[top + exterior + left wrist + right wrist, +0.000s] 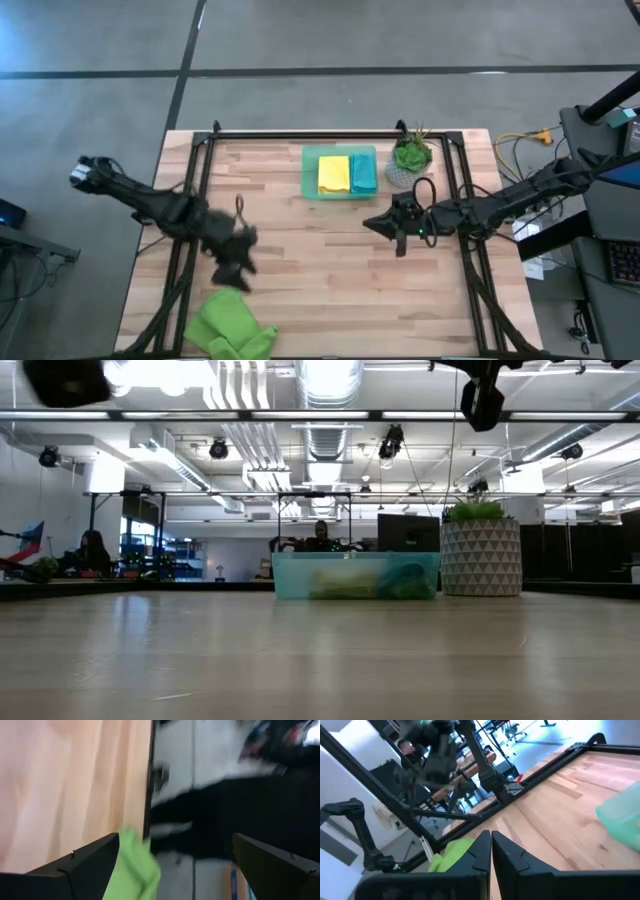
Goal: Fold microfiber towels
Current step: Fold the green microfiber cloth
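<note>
A lime green microfiber towel [228, 328] lies crumpled by the table's near edge, left of the middle; it also shows in the left wrist view [135, 870] and the right wrist view [451, 854]. A yellow towel [334, 173] and a teal-blue towel [364, 175] lie folded side by side in a translucent green tray [310, 160] at the far middle. My left gripper [237, 275] hangs open above the table, just beyond the green towel, with nothing between its fingers [80, 867]. My right gripper [374, 224] is shut and holds nothing, near the tray's right front corner.
A potted plant [410, 158] in a patterned pot stands right of the tray at the far edge. A dark metal frame [330, 133] runs round the table. Bare wood lies between the two grippers [320, 270]. People sit in the room beyond the table [320, 535].
</note>
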Robot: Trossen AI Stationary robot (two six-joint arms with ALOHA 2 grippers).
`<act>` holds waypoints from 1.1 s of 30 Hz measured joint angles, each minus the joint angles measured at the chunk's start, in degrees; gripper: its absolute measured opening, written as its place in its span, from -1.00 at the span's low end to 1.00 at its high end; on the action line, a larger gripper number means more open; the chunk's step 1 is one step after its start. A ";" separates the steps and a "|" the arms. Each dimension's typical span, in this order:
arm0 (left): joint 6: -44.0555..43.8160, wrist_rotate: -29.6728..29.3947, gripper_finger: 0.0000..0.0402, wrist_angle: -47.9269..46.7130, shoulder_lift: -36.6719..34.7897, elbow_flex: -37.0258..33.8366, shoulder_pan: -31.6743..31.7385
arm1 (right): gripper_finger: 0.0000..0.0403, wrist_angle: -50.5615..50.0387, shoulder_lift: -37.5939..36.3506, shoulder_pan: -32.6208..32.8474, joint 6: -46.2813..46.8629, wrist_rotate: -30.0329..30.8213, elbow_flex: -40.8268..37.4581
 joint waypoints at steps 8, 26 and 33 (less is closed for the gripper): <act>-5.26 -10.90 0.85 -14.70 6.95 0.00 -18.02 | -0.96 -0.28 -0.14 -0.10 -5.37 0.10 -0.17; -5.10 -11.21 0.56 -17.82 28.71 -0.09 -19.70 | -0.96 -0.68 -0.16 -0.81 -9.01 -0.52 -1.55; -20.74 -10.76 0.28 -18.72 27.88 -2.80 -20.41 | -0.96 -0.79 -0.16 -0.81 -9.01 -2.00 -1.55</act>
